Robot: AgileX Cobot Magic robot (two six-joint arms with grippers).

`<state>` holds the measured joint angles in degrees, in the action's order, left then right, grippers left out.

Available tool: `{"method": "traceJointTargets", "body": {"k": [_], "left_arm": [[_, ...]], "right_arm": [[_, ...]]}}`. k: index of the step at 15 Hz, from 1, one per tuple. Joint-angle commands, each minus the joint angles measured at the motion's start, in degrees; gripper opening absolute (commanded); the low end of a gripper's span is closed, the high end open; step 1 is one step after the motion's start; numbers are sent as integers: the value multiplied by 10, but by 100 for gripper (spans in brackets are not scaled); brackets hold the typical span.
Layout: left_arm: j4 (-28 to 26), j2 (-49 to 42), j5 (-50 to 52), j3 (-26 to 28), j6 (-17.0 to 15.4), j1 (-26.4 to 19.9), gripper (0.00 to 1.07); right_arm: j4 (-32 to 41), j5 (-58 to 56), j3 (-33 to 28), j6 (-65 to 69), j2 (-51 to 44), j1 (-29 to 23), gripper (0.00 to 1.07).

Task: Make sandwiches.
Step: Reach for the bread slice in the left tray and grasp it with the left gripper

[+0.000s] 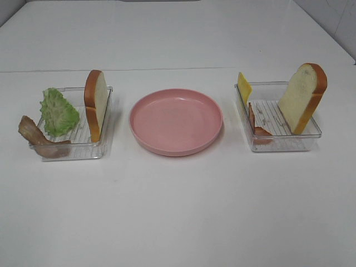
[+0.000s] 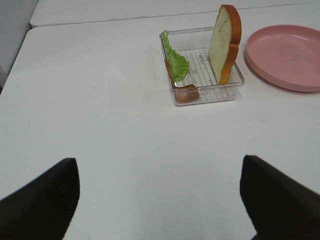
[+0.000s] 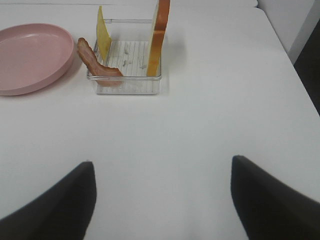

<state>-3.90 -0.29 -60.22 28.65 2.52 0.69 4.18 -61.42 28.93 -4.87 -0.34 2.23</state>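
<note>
The sandwich parts stand apart in two clear trays. The left tray (image 1: 103, 146) holds an upright bread slice (image 1: 96, 104), green lettuce (image 1: 58, 111) and a brown bacon strip (image 1: 39, 138) hanging over its corner. The right tray (image 1: 283, 146) holds a leaning bread slice (image 1: 303, 97), a yellow cheese square (image 1: 243, 86) and a reddish ham or bacon strip (image 1: 257, 125). Neither gripper shows in the high view. My left gripper (image 2: 157, 165) is open and empty, well short of the left tray (image 2: 210, 96). My right gripper (image 3: 161, 161) is open and empty, short of the right tray (image 3: 127, 86).
A round pink plate (image 1: 176, 120) sits empty between the two trays; it also shows in the left wrist view (image 2: 287, 55) and the right wrist view (image 3: 30, 55). The white table's far edge (image 1: 167, 70) runs behind the trays.
</note>
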Motion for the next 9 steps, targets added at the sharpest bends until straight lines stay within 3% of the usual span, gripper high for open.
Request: {"method": "traceJointTargets", "body": {"k": [1,6,9], "left_arm": [[-8,-11,3,-1,1,1,83],[-10,3,31,14,1,1,83],[-30,111,199,28,-5,1,83]], "right_arm": [[-1,6,1,0,-6,4,71],[-1,6,1,0,-6,4,71],[-1,6,1,0,-6,4,71]]}}
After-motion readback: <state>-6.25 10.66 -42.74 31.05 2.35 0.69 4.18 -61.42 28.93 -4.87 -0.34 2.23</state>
